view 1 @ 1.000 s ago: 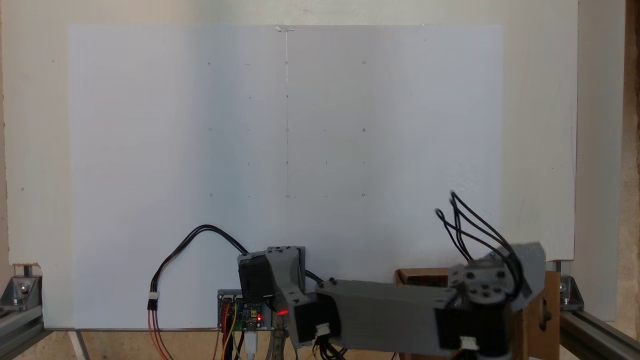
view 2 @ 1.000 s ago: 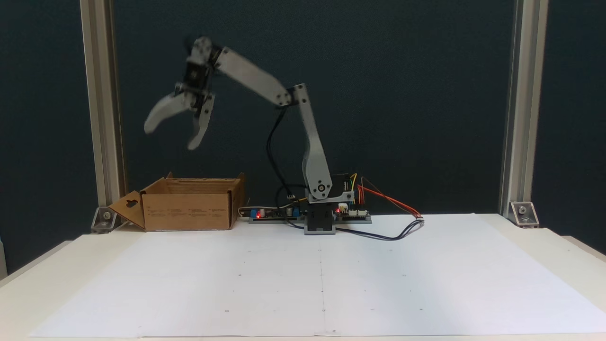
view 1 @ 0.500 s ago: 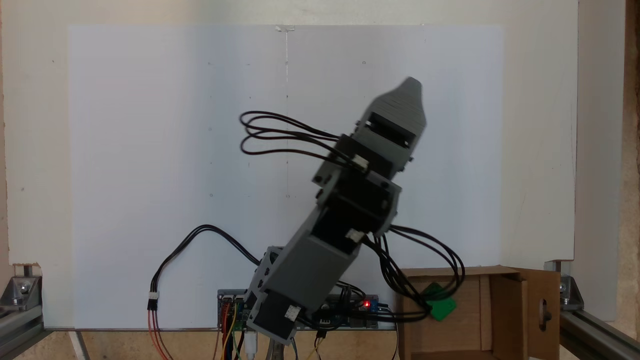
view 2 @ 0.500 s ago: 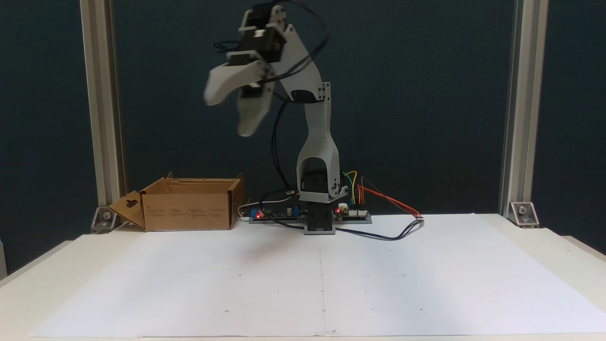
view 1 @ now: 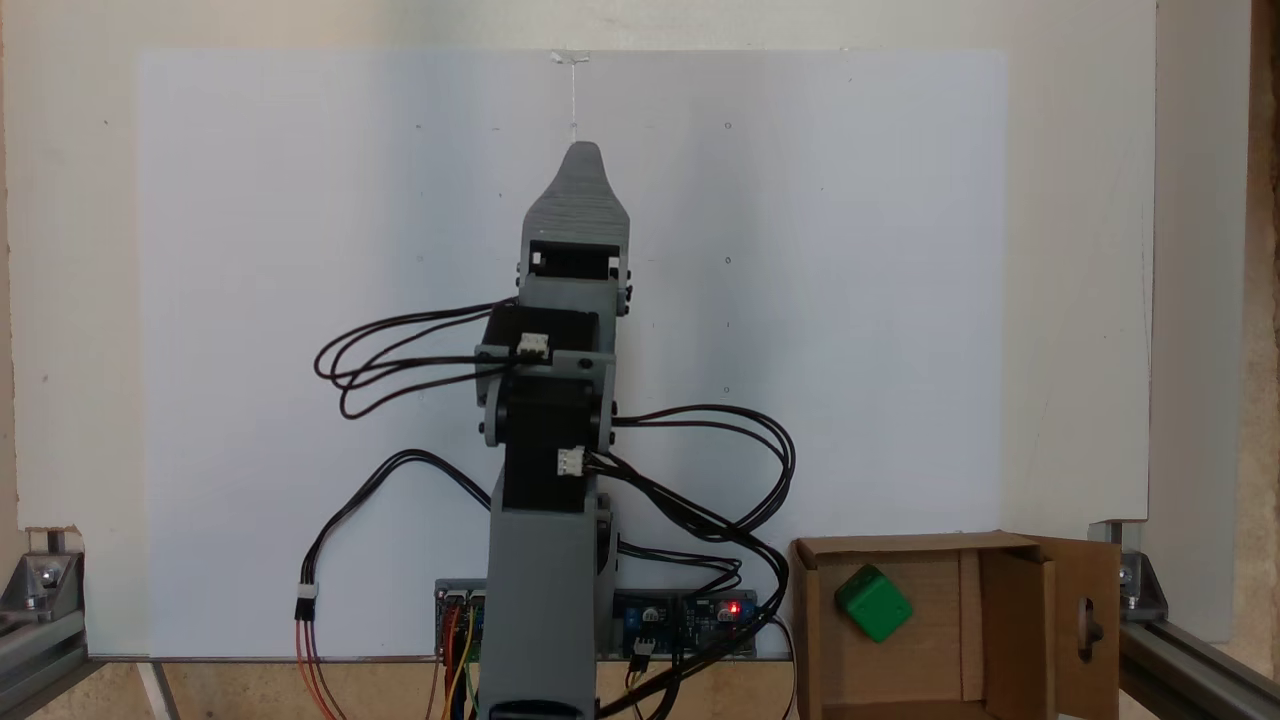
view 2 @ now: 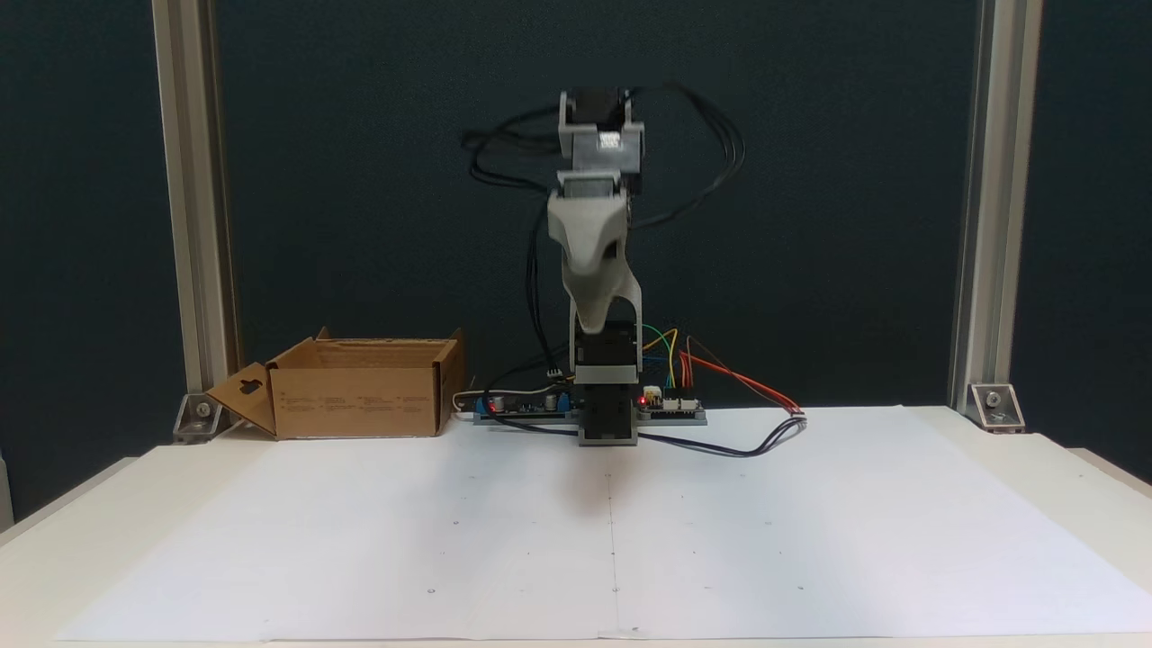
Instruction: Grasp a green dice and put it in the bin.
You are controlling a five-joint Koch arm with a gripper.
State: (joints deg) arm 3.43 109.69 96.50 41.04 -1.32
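Note:
The green dice (view 1: 873, 603) lies tilted on the floor of the brown cardboard bin (view 1: 900, 546), free of the arm. Seen from the front, the bin (view 2: 355, 396) stands at the back left with its keyhole flap folded out, and its wall hides the dice. My gripper (view 1: 579, 158) hangs high over the middle of the white sheet, well away from the bin. From the front the gripper (view 2: 595, 317) points down toward the camera. One jaw lies behind the other in both fixed views, so a gap cannot be made out. Nothing green shows at the jaws.
A white paper sheet (view 2: 612, 531) with faint pencil marks covers the table. Controller boards (view 2: 670, 405) and loose cables (view 2: 747, 445) sit around the arm's base. Aluminium posts (view 2: 193, 225) stand at both back corners.
The arm has swung from above the bin to the table's centre line. The jaws stood apart over the bin a second ago; the dice now rests inside it.

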